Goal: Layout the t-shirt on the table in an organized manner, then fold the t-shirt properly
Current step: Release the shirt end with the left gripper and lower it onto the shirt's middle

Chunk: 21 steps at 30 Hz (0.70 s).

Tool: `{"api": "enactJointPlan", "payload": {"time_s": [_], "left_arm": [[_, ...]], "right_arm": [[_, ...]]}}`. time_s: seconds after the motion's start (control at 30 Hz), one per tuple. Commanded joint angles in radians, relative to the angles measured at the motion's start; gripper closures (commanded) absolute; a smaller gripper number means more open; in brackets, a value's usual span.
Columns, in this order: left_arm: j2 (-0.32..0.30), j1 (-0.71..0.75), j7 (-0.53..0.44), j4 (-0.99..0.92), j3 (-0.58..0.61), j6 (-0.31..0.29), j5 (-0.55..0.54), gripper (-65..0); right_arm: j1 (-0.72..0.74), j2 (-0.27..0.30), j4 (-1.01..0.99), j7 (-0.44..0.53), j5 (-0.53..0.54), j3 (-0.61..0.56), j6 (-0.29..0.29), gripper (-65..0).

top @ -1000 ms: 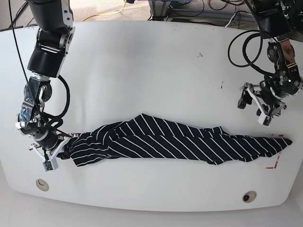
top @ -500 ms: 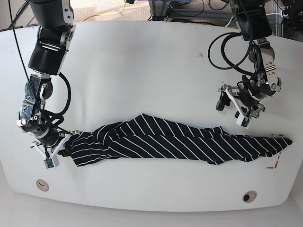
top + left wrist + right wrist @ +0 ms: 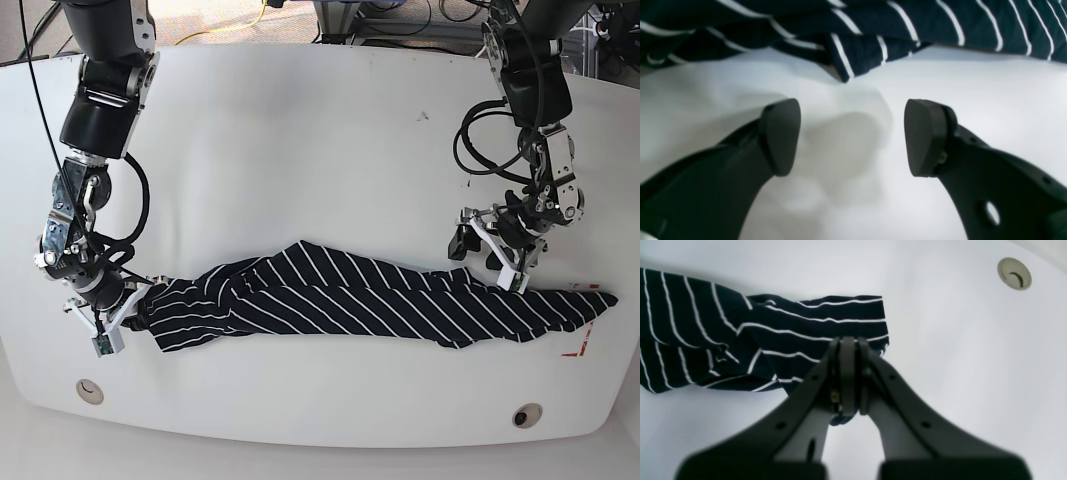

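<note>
Base view: one t-shirt, dark navy with thin white stripes, lies bunched into a long twisted band across the near half of the table, running from close to one side edge almost to the other. It is not spread flat; folds overlap along its whole length. One end tapers to a point beside a small red mark near a front corner. Two round fittings sit by the front edge, one near each front corner: first fitting, second fitting.

Two arms, two grippers. Right gripper is at the wide end of the shirt, near the side edge, pinching the cloth. Right wrist view confirms it: jaws pressed together on a striped hem edge of the t-shirt, with one round fitting on the white surface well off to the side.

Left gripper hangs just above the far edge of the shirt band, toward the tapered end, jaws spread wide, nothing between them. In the left wrist view its two black fingertips stand apart over bare white table, the striped shirt edge lying just ahead of them, not touching.

Cables loop off the left arm above the table.
</note>
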Motion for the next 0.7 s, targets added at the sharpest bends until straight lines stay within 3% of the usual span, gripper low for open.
{"api": "enactJointPlan", "payload": {"time_s": [0.0,0.43,0.67], "left_arm": [[-0.01,-0.048,-0.031,-0.009,-0.002,-0.002,-0.022,-44.0],[-0.004,-0.137,-0.07,-0.178,0.004,-0.002,-0.02,-44.0],[-0.004,-0.134,-0.07,-0.175,0.11,-0.002,-0.026,-43.9]], "right_arm": [[0.029,0.015,0.021,0.022,0.008,0.004,0.002,0.0],[0.029,0.015,0.021,0.022,0.01,0.004,0.002,0.0],[0.03,0.015,0.021,0.022,0.01,0.004,0.002,0.0]]}}
